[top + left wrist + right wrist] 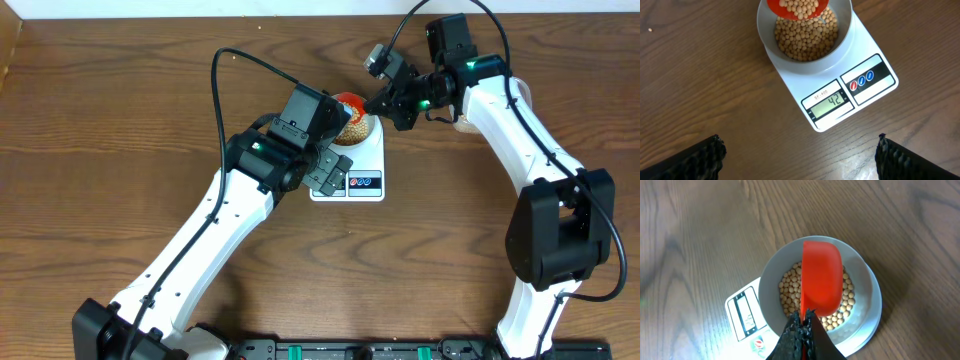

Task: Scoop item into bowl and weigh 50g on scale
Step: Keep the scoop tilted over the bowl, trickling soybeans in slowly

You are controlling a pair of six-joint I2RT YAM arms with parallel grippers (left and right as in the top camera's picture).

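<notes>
The white scale (pixel 875 92) carries the pale blue-grey bowl (pixel 850 35), which holds a layer of tan beans (pixel 805 37); the display (pixel 830 102) reads 42. My right gripper (pixel 803 317) is shut on the handle of a red scoop (pixel 822 277). The scoop is tilted over the bowl (pixel 867 310) and its beans (pixel 790 292), and more beans show in its mouth (pixel 797 6). My left gripper (pixel 800 145) hangs open above the edge of the scale, with nothing between its fingers (pixel 705 155). In the overhead view the left arm covers part of the scale (pixel 362 170).
A pale object (pixel 465 125) lies partly hidden under the right arm. One stray bean (pixel 650 30) sits on the wood to the left. Black cables loop above both arms. The table's far edge (pixel 300 20) runs along the back.
</notes>
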